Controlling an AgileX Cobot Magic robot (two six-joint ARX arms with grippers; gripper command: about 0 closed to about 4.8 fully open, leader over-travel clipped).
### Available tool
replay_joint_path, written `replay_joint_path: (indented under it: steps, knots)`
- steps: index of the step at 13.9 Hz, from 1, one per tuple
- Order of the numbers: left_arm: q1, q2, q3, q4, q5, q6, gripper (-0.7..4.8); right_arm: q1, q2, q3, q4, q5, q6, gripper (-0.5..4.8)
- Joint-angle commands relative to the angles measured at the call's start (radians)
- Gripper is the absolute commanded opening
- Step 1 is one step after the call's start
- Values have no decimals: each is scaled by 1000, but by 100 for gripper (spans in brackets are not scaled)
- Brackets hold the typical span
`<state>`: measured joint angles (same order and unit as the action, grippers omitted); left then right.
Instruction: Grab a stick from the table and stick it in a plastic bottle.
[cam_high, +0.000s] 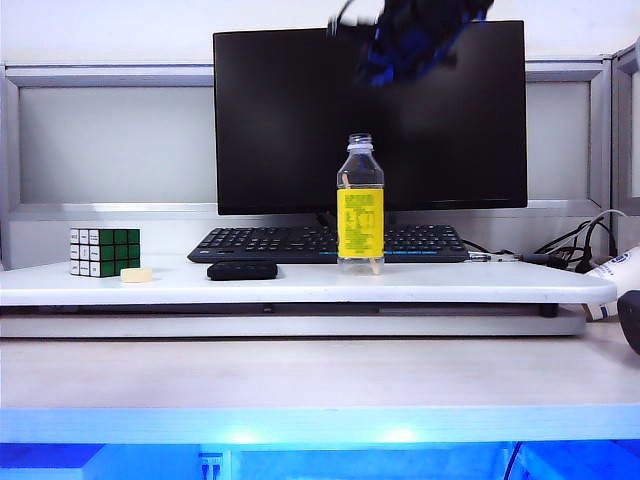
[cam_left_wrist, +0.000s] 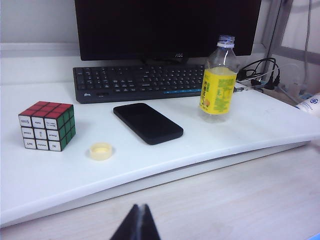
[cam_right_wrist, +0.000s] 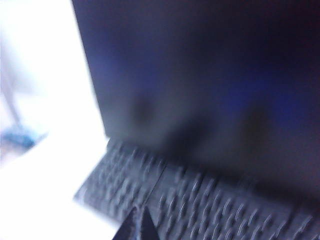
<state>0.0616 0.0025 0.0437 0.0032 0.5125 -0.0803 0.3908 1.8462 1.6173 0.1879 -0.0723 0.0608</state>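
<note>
1. Nearest zone. The wide pale wood-grain table with the blue-lit front edge carries no visible stick. The left gripper hangs low over this surface. Its two dark fingers meet at the tips with nothing between them.

2. Middle zone. The white raised shelf board holds these items:
- a multicoloured puzzle cube;
- a small round pale yellow cap;
- a flat black phone;
- the small clear plastic bottle with the yellow label, upright and uncapped.

3. Far zone. A black keyboard lies just behind the bottle, in front of a dark monitor. The right gripper is high before the monitor, above and slightly right of the bottle. It is blurred, its fingers are fully closed, and nothing shows in them.

4. Stick location. The thin flat wooden stick can be made out inside the bottle in the exterior view. The label hides part of it.

5. Handling (judgement).
- The stick is probably very light. It should be stiff lengthwise but easy to snap across.
- Pinch the flat faces near one end, leaving the other end free for the narrow neck.
- The bottle looks empty apart from the stick and may tip if nudged.
</note>
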Motion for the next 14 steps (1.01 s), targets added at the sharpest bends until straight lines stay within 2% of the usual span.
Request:
replay_joint_path:
  steps: [1, 6, 10, 11, 14]
  knots:
    - [2, 1, 1, 12, 3, 23, -6, -8, -72, 5, 5, 34, -40, -3]
    - [2, 1, 1, 12, -111, 23, -6, -58, -159, 2, -194, 37, -39, -3]
    - [2, 1, 1, -36, -274, 24, -6, -92, -219, -22, -331, 53, -52, -3]
    - [2, 1, 1, -55, -303, 26, -6, -93, -244, -58, -312, 60, -55, -3]
    - [3, 1, 1, -112, -323, 51, -6, -109, -446, -373, -181, 100, -50, -3]
